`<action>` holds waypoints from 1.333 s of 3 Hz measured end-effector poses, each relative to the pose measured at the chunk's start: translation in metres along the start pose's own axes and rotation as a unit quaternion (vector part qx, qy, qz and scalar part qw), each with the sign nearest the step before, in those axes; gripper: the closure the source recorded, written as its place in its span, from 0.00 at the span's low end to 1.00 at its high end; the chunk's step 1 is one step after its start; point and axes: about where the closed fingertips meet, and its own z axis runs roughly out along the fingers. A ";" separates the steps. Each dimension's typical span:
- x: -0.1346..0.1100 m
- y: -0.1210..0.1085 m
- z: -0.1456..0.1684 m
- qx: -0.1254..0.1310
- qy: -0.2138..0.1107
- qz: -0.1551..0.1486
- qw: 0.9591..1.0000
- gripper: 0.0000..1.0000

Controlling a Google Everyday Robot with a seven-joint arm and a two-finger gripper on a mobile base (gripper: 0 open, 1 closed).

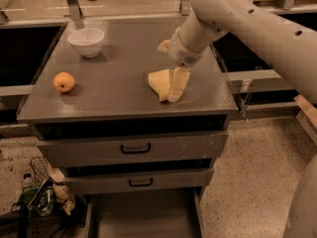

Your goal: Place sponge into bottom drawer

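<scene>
The pale yellow sponge (pixel 158 81) lies on the grey cabinet top (pixel 119 78), right of centre. My gripper (pixel 175 96) comes down from the upper right and sits at the sponge's right side, touching or overlapping it. The sponge rests on the top. The bottom drawer (pixel 143 214) is pulled open at the foot of the cabinet, and its grey inside shows nothing in it.
An orange fruit (pixel 64 81) lies at the left of the top. A white bowl (pixel 86 41) stands at the back left. Two upper drawers with black handles (pixel 135 148) are shut. Cables and clutter (pixel 42 197) lie on the floor at the lower left.
</scene>
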 end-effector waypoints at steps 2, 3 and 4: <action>0.000 0.000 0.000 0.000 0.000 0.000 1.000 0.27; 0.000 0.000 0.000 0.000 0.000 0.000 1.000 0.50; 0.000 0.000 0.000 0.000 0.000 0.000 1.000 0.73</action>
